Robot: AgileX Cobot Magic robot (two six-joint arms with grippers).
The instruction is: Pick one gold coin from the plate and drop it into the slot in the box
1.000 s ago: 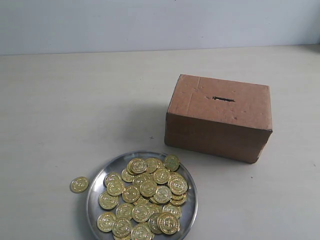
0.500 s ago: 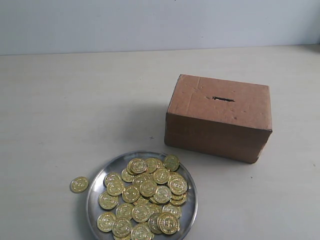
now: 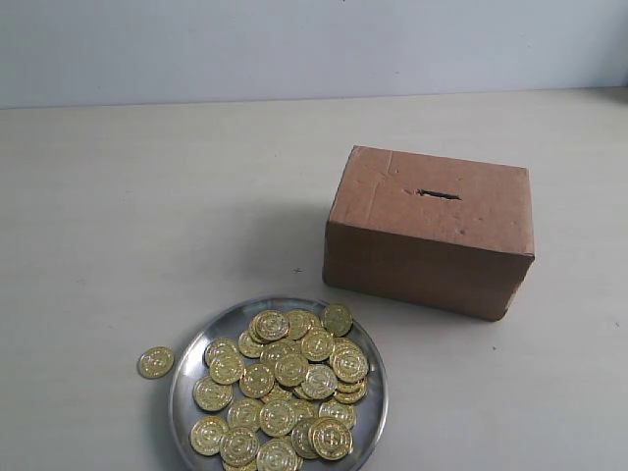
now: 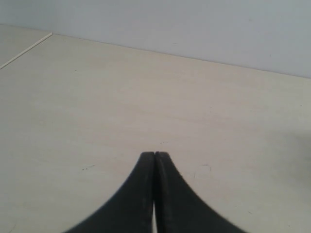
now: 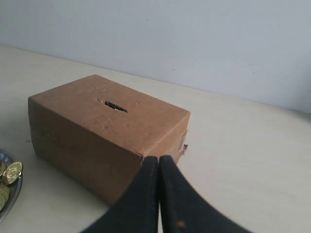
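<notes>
Sitting heaped on the plate (image 3: 180, 392) near the box (image 3: 432, 245), the coins (image 3: 285, 378) lie handy for its slot (image 3: 438, 194); left claw (image 4: 154, 154) and right claw (image 5: 159, 158) are pressed together, empty.

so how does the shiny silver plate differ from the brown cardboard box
The round shiny silver metal plate is low, flat and open, while the reddish-brown rectangular cardboard box is tall and closed. The plate is smooth and reflective; the box is matt and creased. The plate holds a heap of gold coins in plain sight; the box shows only a thin dark slot on top. Both rest on the pale table, apart from each other.
</notes>
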